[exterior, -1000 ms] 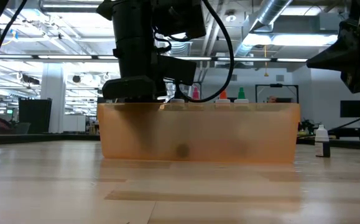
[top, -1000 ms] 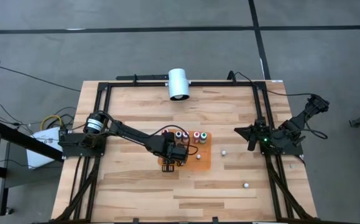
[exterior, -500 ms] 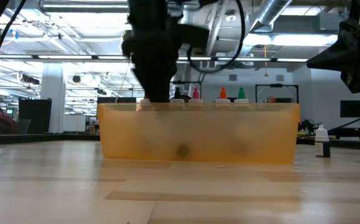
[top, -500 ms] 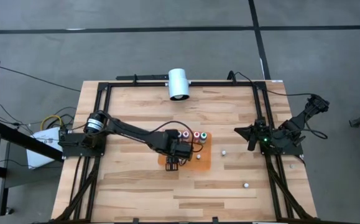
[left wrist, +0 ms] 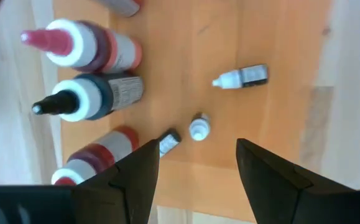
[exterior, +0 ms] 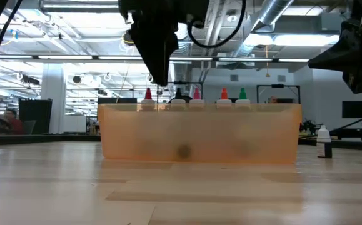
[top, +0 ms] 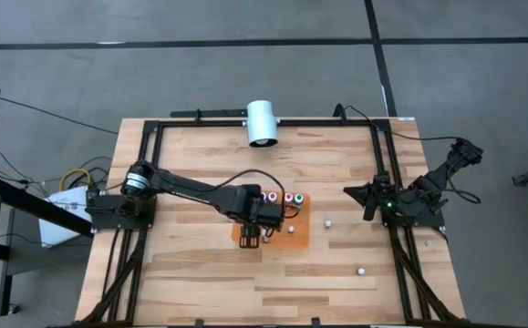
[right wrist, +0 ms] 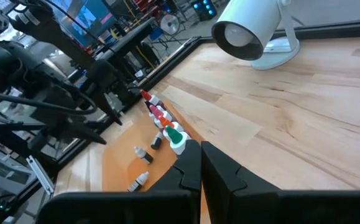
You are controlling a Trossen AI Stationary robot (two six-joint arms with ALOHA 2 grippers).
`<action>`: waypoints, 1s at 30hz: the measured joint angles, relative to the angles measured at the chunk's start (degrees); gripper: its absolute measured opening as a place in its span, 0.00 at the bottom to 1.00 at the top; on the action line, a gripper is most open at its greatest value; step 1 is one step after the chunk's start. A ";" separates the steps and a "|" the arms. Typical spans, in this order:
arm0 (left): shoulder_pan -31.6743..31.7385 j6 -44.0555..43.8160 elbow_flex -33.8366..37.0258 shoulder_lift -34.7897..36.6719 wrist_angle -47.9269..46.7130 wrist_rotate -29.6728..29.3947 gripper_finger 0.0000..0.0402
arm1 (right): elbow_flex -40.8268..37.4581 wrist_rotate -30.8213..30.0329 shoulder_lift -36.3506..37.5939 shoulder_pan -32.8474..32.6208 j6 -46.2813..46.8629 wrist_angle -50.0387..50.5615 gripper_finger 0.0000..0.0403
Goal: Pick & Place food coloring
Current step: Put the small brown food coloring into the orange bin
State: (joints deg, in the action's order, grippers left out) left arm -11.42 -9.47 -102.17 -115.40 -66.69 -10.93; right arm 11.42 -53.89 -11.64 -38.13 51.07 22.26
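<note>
Left wrist view gives us the left pincer [left wrist: 192, 171] spread wide and empty, looking down between its fingers at the orange rectangular bin [left wrist: 279, 81]. From above, we place it over the bin's near-left part on the pale wooden desk [top: 200, 273].

Beside it we see the food coloring bottles [left wrist: 92, 102]: small upright ones with pink, dark and red tops lined along one edge of the bin. Three much smaller white-capped vials [left wrist: 242, 76] are on the orange surface, two tipped and one upright.

We judge the row in the bin as placed. Two small pale items [top: 329, 221] sit on the bare wood, well apart from the bin; they may be what is left.

At the desk's right edge we find the right pincer [right wrist: 199, 163] parked, fingers pressed together.
</note>
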 joint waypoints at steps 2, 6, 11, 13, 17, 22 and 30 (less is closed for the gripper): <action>0.19 1.06 0.00 0.92 0.40 1.27 0.51 | 0.00 -0.01 -0.01 0.02 -0.01 -0.59 0.00; 1.29 1.54 0.00 4.50 1.25 1.66 0.51 | 0.02 0.00 0.00 0.01 0.00 -2.05 0.00; 3.85 2.03 0.02 9.98 2.29 1.48 0.51 | 0.02 0.00 0.00 0.02 0.00 -2.08 0.00; 4.79 2.56 0.02 12.09 2.46 1.48 0.51 | 0.02 0.00 0.00 0.02 0.00 -2.08 0.00; 6.41 3.57 0.64 16.07 4.10 1.47 0.51 | 0.02 0.00 0.00 0.01 0.00 -2.01 0.00; 9.03 3.33 10.80 23.99 13.37 5.15 0.51 | 0.02 0.00 -0.01 0.02 0.00 -1.99 0.00; 13.22 -3.79 35.68 43.59 26.59 10.23 0.51 | 0.02 -0.02 0.00 0.01 0.02 -2.16 0.00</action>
State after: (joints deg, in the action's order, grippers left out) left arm 1.80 -13.26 -66.49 -71.81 -40.10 -0.70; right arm 11.44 -53.91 -11.64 -38.11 51.09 20.10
